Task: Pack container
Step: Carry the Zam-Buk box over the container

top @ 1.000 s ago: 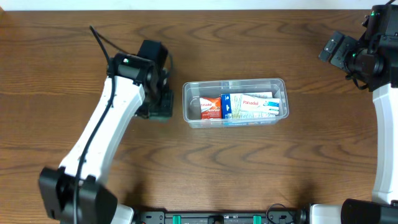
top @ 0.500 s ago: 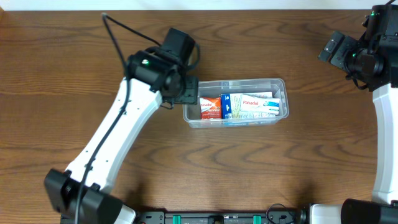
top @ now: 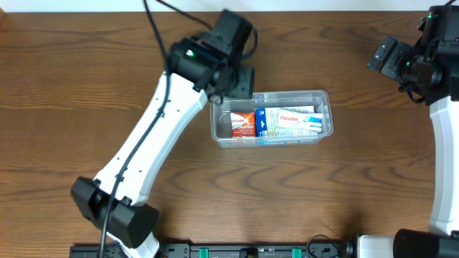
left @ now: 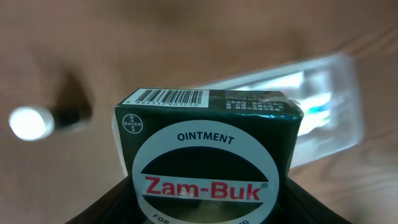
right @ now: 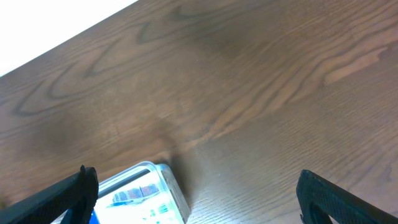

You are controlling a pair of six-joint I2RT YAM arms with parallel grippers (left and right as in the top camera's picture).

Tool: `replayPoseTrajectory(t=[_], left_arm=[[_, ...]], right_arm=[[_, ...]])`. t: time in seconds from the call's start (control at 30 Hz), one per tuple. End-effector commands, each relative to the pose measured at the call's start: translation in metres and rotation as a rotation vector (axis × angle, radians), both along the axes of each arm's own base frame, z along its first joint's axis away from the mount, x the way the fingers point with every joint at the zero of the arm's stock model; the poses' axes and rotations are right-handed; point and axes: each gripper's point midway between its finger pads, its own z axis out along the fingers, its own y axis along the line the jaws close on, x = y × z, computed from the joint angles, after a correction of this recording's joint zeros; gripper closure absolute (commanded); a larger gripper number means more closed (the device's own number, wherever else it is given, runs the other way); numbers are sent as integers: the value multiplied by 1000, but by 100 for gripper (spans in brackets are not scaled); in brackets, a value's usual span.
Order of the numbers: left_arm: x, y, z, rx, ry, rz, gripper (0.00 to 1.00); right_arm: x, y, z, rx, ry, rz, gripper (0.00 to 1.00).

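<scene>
The clear plastic container (top: 324, 95) sits mid-table and holds a red-and-white box (top: 243, 123) and a blue-and-white Panadol box (top: 288, 120). My left gripper (top: 240, 80) hovers above the container's left end, shut on a dark green Zam-Buk ointment box (left: 208, 162) that fills the left wrist view. The container also shows blurred behind the box in that view (left: 329, 106). My right gripper (top: 382, 56) is open and empty, raised at the far right; its fingers frame the right wrist view (right: 196, 193), where the container's corner (right: 149, 186) shows at the bottom.
In the left wrist view a small dark and white shape shows blurred at the left. The table's far edge meets a white surface at the top of the overhead view.
My left arm has swung right and toward the back with the Zam-Buk box, from left of the container to above its left end. The right arm has not moved.
</scene>
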Motion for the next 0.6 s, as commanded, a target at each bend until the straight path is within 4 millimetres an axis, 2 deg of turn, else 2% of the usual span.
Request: replayPoseTrajectory(t=[0.0, 0.13, 0.23, 0.4, 0.5, 0.57], left_arm=[[9, 1, 28, -15, -82, 14, 47], [18, -1, 36, -29, -125, 23, 47], [25, -6, 26, -24, -116, 22, 47], [35, -14, -18, 24, -22, 15, 47], [31, -18, -48, 51, 71, 0, 47], [23, -13, -66, 93, 141, 0, 47]], right_arm=[[-1, -3, 6, -2, -13, -17, 1], [-1, -3, 6, -2, -13, -17, 1], [-1, -3, 6, -2, -13, -17, 1], [-1, -3, 6, -2, -13, -17, 1], [-1, -3, 6, -2, -13, -17, 1], [-1, -3, 6, -2, -13, -17, 1]])
